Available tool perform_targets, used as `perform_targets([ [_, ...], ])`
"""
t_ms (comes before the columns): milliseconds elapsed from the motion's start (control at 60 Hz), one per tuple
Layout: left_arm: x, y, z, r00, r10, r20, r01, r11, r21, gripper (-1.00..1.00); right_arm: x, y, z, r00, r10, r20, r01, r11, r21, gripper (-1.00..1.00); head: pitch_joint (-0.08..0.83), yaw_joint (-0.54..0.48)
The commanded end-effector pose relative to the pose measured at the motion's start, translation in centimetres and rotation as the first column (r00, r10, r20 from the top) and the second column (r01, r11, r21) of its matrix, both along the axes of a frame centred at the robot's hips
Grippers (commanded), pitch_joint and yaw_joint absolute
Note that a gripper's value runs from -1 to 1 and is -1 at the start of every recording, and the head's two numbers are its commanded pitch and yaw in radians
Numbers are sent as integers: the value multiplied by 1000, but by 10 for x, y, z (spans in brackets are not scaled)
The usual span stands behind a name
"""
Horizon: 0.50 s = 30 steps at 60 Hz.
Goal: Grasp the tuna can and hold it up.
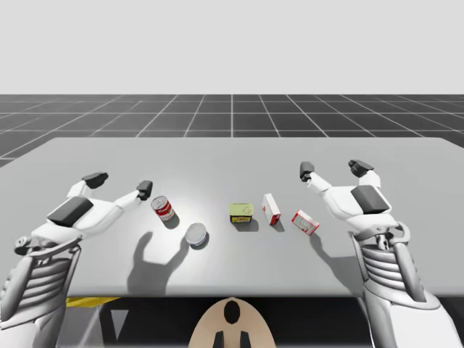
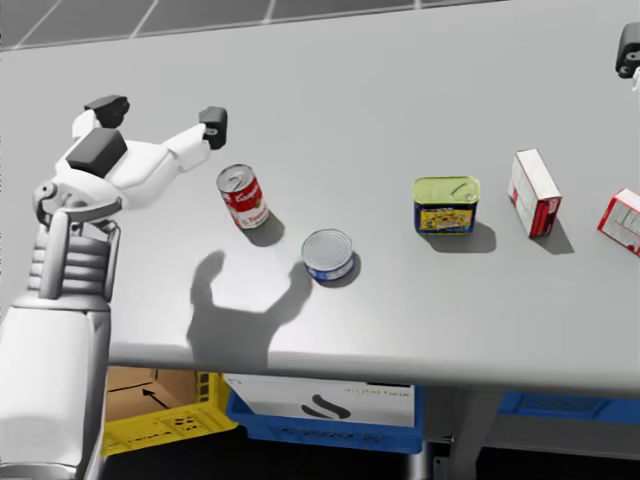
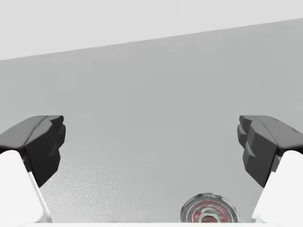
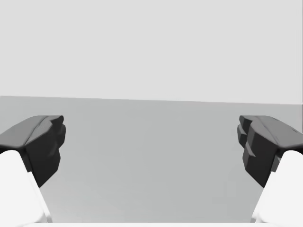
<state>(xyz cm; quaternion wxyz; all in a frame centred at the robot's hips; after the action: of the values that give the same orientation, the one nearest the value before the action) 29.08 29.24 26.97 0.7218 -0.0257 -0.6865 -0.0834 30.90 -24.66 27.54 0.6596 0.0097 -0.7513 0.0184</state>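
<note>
The tuna can (image 1: 196,234) (image 2: 328,253) is low, round and blue-sided with a silver lid, standing near the table's front edge. My left gripper (image 1: 119,183) (image 2: 160,114) (image 3: 151,149) hovers open to the left of it and further back, apart from it. A red and white can (image 1: 163,208) (image 2: 243,196) (image 3: 208,213) stands upright between that gripper and the tuna can, under the gripper's right finger. My right gripper (image 1: 332,170) (image 4: 151,149) is open over the right side of the table, with nothing between its fingers.
A yellow-lidded rectangular tin (image 1: 241,213) (image 2: 446,205), an upright red and white box (image 1: 271,209) (image 2: 535,192) and a smaller red and white box (image 1: 305,222) (image 2: 622,222) stand in a row to the right of the tuna can. Blue and yellow crates (image 2: 300,410) lie under the table (image 1: 232,156).
</note>
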Motion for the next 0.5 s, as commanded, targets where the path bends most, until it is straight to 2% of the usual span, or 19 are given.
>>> perform_targets([
  [17,-25,-13,9,993,-108,-50,111,992,60,-1000,0,0,0,1000,-4,5,4,1000,-9,-1000,746,213],
  [33,-29,-15,9,991,-124,-52,127,989,75,-1000,0,0,0,1000,-5,7,5,1000,-12,-1000,746,214],
  [133,-43,-20,8,965,-238,-114,248,966,78,-1000,0,1,0,1000,-5,11,6,1000,-19,-1000,746,218],
  [217,-57,-23,4,920,-352,-172,364,931,39,-1000,0,1,0,1000,-7,13,7,1000,-23,-1000,746,219],
  [350,-70,-25,-8,878,-425,-219,436,900,2,-1000,-1,2,0,1000,-8,14,8,1000,-24,-1000,744,215],
  [417,-76,-28,-20,864,-437,-248,453,891,8,-1000,-1,2,-1,1000,-8,15,8,1000,-25,-1000,744,214],
  [500,-81,-33,-35,842,-458,-285,476,880,-7,-1000,-1,2,0,1000,-8,17,8,1000,-26,-1000,746,215],
])
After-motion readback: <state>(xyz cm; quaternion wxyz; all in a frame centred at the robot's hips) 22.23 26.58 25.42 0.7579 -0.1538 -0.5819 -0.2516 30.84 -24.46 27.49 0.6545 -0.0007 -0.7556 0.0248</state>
